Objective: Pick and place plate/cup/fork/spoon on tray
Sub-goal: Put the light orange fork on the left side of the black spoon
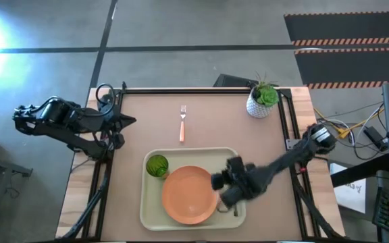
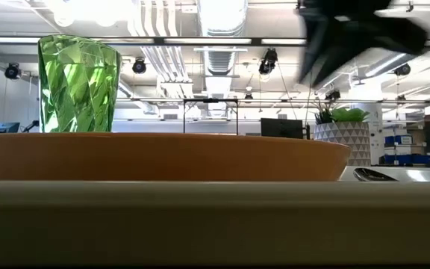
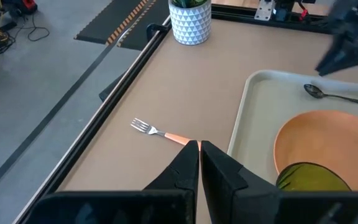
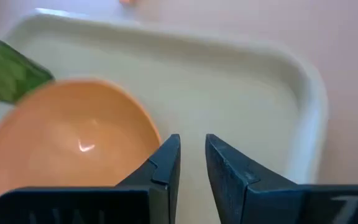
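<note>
The pale tray (image 1: 231, 156) lies at the table's near middle. On it rest the orange plate (image 1: 189, 194), the green cup (image 1: 157, 165) standing upright at the tray's far left corner, and the dark spoon (image 3: 328, 94), which lies flat on the tray's right part. The fork (image 1: 182, 123) lies on the table beyond the tray, tines toward the far edge. My right gripper (image 4: 192, 146) hovers over the tray's right part beside the plate, slightly open and empty. My left gripper (image 3: 199, 146) waits shut at the table's left edge.
A white patterned pot with a green plant (image 1: 261, 100) stands at the table's far right corner. Black rails (image 1: 286, 115) run along the table's sides. Bare tabletop lies around the fork and to the left of the tray.
</note>
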Robot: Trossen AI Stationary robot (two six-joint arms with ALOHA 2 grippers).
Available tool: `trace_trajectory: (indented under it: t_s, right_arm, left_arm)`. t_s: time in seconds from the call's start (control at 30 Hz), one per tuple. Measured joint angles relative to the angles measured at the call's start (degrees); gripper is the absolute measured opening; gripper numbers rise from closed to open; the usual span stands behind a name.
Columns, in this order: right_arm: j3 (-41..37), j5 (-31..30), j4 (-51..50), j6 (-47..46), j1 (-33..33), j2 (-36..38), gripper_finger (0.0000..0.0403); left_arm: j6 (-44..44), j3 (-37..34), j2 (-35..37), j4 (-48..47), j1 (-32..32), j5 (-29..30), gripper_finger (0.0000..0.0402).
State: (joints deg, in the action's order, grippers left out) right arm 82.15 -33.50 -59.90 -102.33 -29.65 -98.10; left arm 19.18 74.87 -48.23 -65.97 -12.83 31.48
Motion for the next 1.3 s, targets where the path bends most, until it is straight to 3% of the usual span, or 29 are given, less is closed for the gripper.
trace_trajectory:
  t_s: [0.2,0.33,0.53,0.77,0.97,1.3]
  right_arm:
    - [0.00,2.79,17.37,32.14,13.13,4.33,0.0065]
    - [0.04,6.66,30.18,46.64,21.33,4.63,0.0064]
    - [0.08,15.50,36.82,51.94,31.10,1.25,0.0064]
    - [2.83,25.71,45.20,54.03,37.05,-8.33,0.0064]
    - [15.80,29.67,41.10,58.62,39.02,-18.66,0.0064]
    - [48.33,26.77,2.10,63.54,40.38,-34.84,0.0064]
  left_arm:
    - [-0.45,0.00,0.82,-0.87,0.01,-0.12,0.0000]
    - [-2.66,0.00,1.94,-0.98,0.01,-0.37,0.0000]
    - [-3.54,0.02,4.69,-1.03,-0.01,-2.34,0.0000]
    - [-5.75,0.04,7.35,-1.03,0.01,-2.73,0.0000]
    - [-6.10,0.11,8.83,-1.03,0.01,-2.73,0.0000]
    - [-6.13,0.11,9.36,-1.66,0.00,-2.79,0.0000]
